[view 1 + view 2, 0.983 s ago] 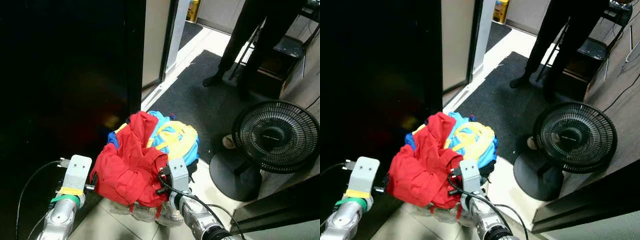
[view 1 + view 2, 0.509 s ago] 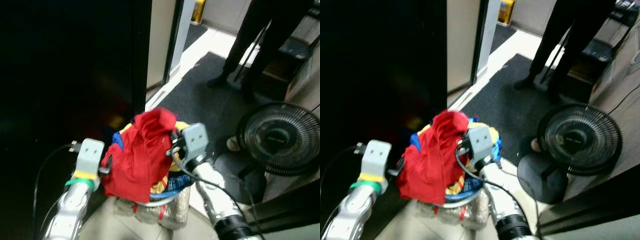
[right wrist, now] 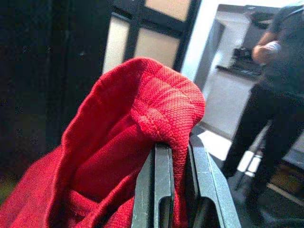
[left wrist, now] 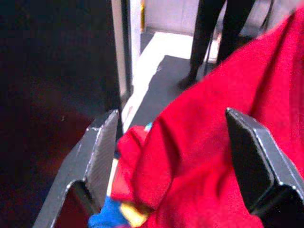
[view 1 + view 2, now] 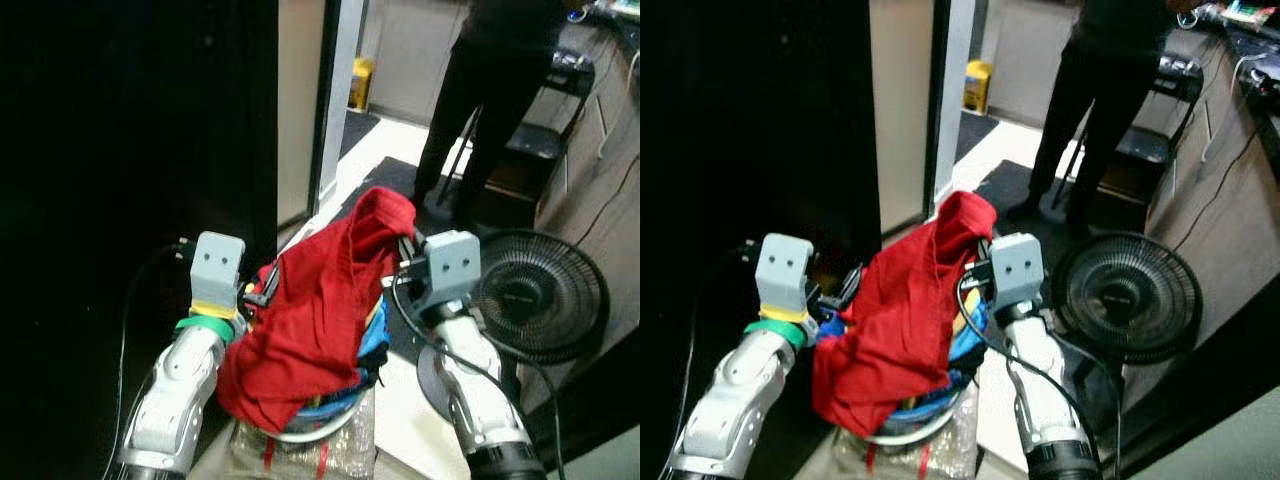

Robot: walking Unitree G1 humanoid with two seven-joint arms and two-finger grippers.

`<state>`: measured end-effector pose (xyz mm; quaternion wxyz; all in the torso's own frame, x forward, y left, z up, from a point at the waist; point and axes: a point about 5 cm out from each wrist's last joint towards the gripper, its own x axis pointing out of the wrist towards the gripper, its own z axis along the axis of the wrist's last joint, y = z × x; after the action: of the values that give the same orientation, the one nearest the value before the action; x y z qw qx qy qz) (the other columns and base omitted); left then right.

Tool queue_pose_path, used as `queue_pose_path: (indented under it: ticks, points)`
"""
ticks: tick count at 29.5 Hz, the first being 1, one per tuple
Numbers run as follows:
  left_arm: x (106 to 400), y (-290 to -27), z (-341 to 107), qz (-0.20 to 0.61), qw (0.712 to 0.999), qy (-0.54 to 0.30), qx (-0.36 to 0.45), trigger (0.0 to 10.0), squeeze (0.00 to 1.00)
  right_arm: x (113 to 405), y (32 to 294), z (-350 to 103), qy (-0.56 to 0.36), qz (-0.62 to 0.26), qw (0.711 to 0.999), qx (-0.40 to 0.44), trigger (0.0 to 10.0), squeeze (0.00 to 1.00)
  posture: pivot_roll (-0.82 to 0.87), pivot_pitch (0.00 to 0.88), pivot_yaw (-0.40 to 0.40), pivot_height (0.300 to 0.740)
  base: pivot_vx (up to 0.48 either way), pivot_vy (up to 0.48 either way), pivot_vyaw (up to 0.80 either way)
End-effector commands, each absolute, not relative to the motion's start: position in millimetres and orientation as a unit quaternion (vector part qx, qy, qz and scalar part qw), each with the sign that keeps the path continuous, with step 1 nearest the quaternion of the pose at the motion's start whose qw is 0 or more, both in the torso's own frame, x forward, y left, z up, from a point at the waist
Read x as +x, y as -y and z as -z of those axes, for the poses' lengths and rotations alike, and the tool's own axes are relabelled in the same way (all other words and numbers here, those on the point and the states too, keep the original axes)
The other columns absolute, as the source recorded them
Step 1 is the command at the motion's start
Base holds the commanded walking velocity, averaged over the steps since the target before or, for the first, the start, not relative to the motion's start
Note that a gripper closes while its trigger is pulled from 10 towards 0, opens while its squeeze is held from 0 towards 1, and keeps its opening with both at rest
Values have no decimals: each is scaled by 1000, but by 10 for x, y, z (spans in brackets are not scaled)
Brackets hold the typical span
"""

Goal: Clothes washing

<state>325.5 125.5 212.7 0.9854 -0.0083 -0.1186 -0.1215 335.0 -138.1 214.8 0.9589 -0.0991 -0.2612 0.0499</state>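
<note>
Step in hand: lifting one red garment out of the laundry pile, judging from how it hangs.
Right gripper: fingers pinched tight on a fold of the red garment, holding it up above the pile.
Left gripper: fingers spread wide, the red cloth lying between them but not clamped.
Garment: draped from the right gripper down over the basket of blue and yellow clothes.
Basket: on a bubble-wrapped package, between both arms, near a black fan.
Bystander: a person stands beyond, by the doorway.
Next move: probably raise the garment clear of the pile, with the left gripper closing on the loose hanging cloth to stop it dragging other clothes out.
</note>
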Motion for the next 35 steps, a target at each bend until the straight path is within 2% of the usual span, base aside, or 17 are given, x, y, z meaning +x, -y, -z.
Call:
queue_pose_path:
  ticks: [1,5,14,35]
  points:
    - [3231,-1207,-2233,133,983,127,-30,10000,0,3293,1452,-2071,247,-26,963,-105,10000,0,-42,0,27,740,0,0,0]
    - [3246,-1169,-2380,140,979,140,-47,10000,0,3292,1472,-1942,226,-28,969,-101,10000,0,-45,0,35,740,0,0,0]
    - [3293,-1212,-2599,133,976,174,-15,10000,0,3403,1332,-2097,248,-41,964,-83,10000,0,-41,0,44,740,0,0,0]
    - [3266,-1272,-2602,115,980,163,-14,10000,0,3393,1257,-1987,225,-47,970,-81,10000,0,-20,13,46,740,0,0,0]
